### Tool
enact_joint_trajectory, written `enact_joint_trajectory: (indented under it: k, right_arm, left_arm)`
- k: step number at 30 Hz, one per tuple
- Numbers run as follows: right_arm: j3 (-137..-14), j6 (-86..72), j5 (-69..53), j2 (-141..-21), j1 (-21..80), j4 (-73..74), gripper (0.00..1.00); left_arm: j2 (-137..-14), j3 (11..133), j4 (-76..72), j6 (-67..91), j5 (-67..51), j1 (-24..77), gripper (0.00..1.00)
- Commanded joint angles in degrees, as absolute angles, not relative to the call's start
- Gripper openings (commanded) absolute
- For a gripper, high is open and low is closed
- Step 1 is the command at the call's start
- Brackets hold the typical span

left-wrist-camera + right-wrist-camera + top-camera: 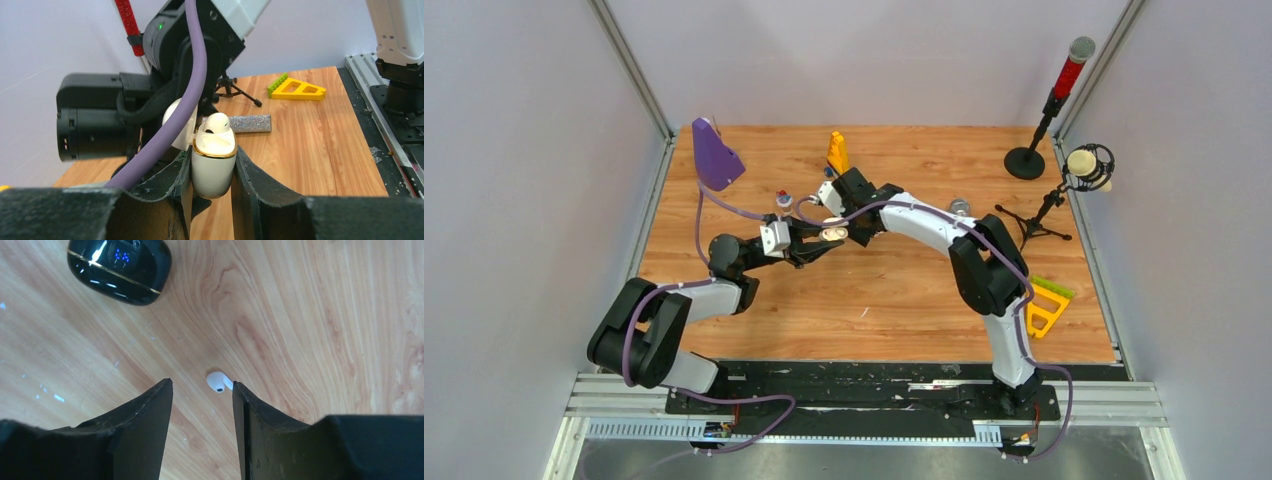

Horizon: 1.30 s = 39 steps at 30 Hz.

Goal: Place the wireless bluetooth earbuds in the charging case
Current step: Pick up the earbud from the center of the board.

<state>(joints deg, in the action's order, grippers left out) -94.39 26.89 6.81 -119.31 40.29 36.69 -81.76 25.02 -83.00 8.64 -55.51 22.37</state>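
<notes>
My left gripper [213, 152] is shut on a white charging case [214, 167] with a gold rim and holds it upright above the table. Its lid [176, 122] is open. One white earbud [217, 123] sits in the case. In the top view the case [832, 234] is at mid-table, with my right gripper [842, 207] just behind it. My right gripper [201, 385] is open and empty above the wood. A second white earbud [219, 381] lies on the table just beyond its right fingertip. A closed glossy black case [119, 270] with a blue light lies farther off.
A yellow wedge with a green comb [1046, 305] lies at the right edge. A purple object [716, 155] and an orange one [837, 152] stand at the back. Two microphone stands [1044, 110] are at the back right. A glittery round tin lies well to the right of the case.
</notes>
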Motion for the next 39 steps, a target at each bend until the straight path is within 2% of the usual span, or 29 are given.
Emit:
enact_joint_trajectory:
  k: [1,8,20,29,34,39]
  right_arm:
    - [-96.6,23.5,14.3,-122.7,41.3,34.4,0.48]
    - [-95.1,22.2,17.7,-124.1,41.5,34.5,0.47]
    - [-94.3,21.8,15.5,-125.8,41.3,35.8,0.4]
    - [-94.5,21.1,14.3,-125.7,40.8,37.0,0.27]
    - [-94.5,21.0,14.5,-125.3,40.6,37.3,0.33]
    - [-94.3,20.9,13.7,-125.6,40.3,37.4,0.29]
  left_arm:
    - [-80.1,24.8,-86.9,7.8,-55.9,22.4,0.0]
    - [-80.2,24.7,-86.9,7.7,-55.9,22.4,0.0]
    - [-79.9,24.7,-86.9,7.8,-55.9,22.4,0.0]
    - [-80.2,24.8,-86.9,8.0,-55.8,22.4,0.0]
    - [-80.1,24.9,-86.8,8.0,-55.8,22.4,0.0]
    - [-80.2,24.9,-86.8,8.1,-55.8,22.4,0.0]
